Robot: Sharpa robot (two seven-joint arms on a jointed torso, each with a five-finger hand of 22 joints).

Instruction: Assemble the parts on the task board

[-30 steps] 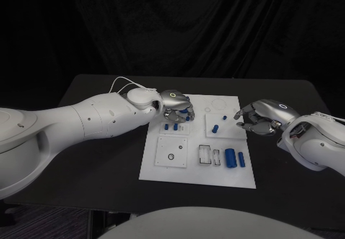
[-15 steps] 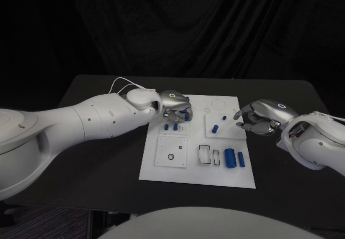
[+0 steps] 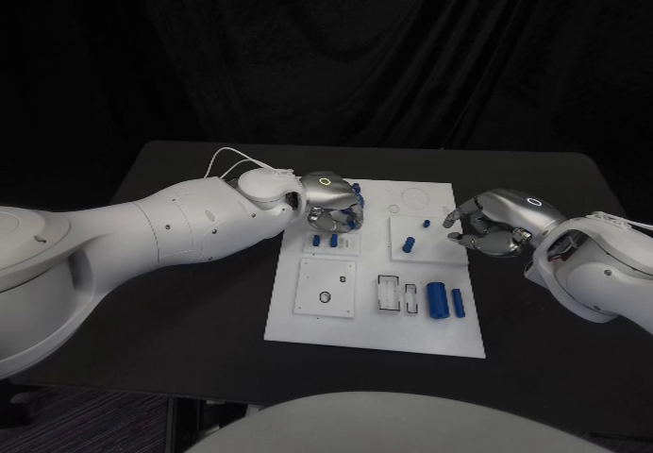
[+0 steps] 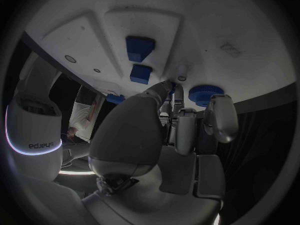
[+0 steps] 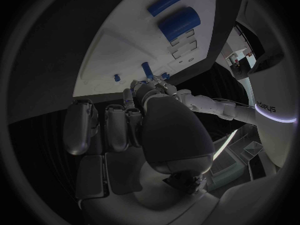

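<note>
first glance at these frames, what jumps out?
The white task board in the middle of the black table, dotted with small blue parts. The left hand sits over the board's far left corner, a blue part showing at its fingers. The right hand hovers at the board's right edge with fingers curled; two blue cylinders lie near.

White task board (image 3: 307,321) flat mid-table; blue parts (image 3: 436,298) lying in its recesses.
</note>
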